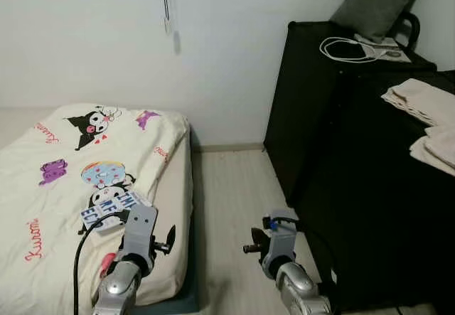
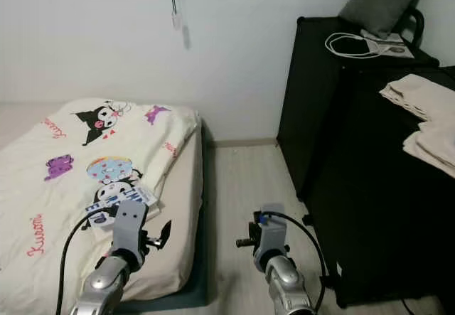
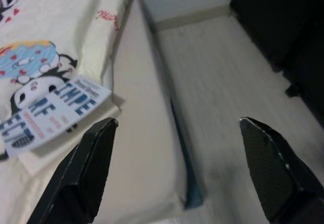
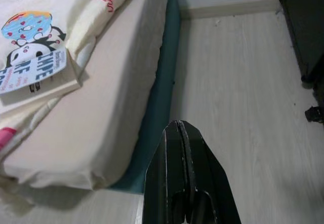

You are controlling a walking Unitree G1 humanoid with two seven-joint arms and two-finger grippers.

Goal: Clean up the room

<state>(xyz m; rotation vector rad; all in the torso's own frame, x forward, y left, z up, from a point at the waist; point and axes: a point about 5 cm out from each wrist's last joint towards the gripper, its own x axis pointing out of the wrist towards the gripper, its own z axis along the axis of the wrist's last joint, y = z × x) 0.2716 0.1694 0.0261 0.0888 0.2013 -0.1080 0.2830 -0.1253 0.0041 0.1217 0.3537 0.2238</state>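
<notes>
Currently both arms are held low in front of the body, over the gap between bed and cabinet. Left gripper [image 3: 177, 168] has its fingers [image 3: 83, 176] spread wide with nothing between them; it hangs above the bed's near corner, by the mattress [image 4: 101, 128] edge. Right gripper [image 4: 185, 168] has its fingers pressed together, empty, over the pale wood floor [image 1: 234, 187] just beside the mattress. A book [image 3: 48, 115] with blue block lettering on a white cover lies flat on the cartoon-print blanket [image 1: 64, 166], near the mattress edge and just ahead of the left gripper, not touching it. A small pink item [image 1: 108, 262] sits on the bed beside the left arm, too small to identify. A black cabinet [image 1: 320, 116] stands on the right against the white wall [image 1: 106, 38]; on its top are a coiled white cable [image 1: 346, 47] and a grey cushion [image 1: 380, 2] leaning at the back. Folded cream cloths [image 1: 426, 102] lie on the lower black surface nearer the robot, well apart from both grippers.
</notes>
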